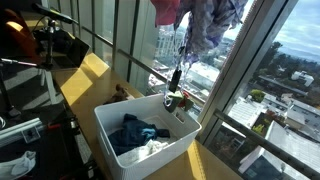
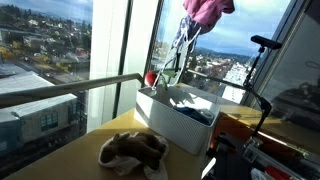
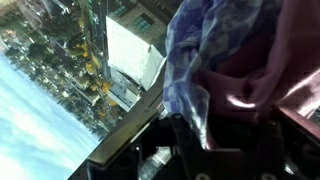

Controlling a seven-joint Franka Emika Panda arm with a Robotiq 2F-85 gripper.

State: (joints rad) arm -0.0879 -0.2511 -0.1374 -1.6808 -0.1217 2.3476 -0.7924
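Your pincer, buried in the folds, is clamped on the blue-and-pink garment [image 1: 210,25], which hangs from it. The white bin [image 1: 108,135] of clothes sits well below on the bench [image 1: 95,68].

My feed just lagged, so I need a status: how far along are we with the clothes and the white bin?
Partly done: blue clothes lie in the white bin. In hand: the gripper is shut on a patterned cloth, held high above the bin. Left: a crumpled cloth lies on the table beside the bin, if it belongs with them.
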